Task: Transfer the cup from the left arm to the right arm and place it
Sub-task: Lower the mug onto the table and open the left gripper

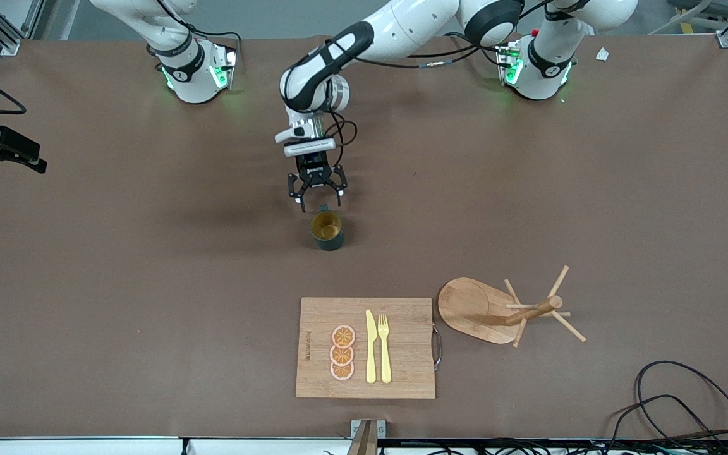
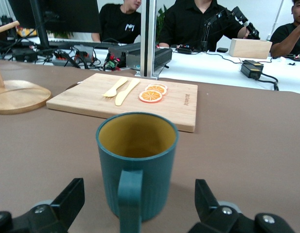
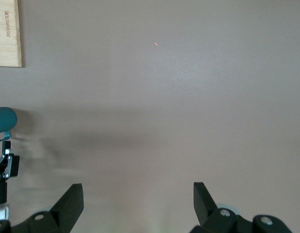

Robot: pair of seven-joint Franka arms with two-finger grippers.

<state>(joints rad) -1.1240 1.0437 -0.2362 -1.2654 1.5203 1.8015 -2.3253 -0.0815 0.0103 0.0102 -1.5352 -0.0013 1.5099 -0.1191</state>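
Note:
The cup is a dark teal ribbed mug with a yellow-brown inside. It stands upright on the brown table near the middle. My left gripper is open and low, just on the robots' side of the cup. In the left wrist view the cup stands a little ahead of the left gripper, its handle turned toward the open jaws, which do not touch it. My right gripper is open and empty over bare table and shows at the left edge of the front view. The cup's edge shows in the right wrist view.
A bamboo cutting board with orange slices, a yellow knife and a fork lies nearer the front camera. A wooden peg rack stands upright beside it toward the left arm's end. Cables lie at that end's near corner.

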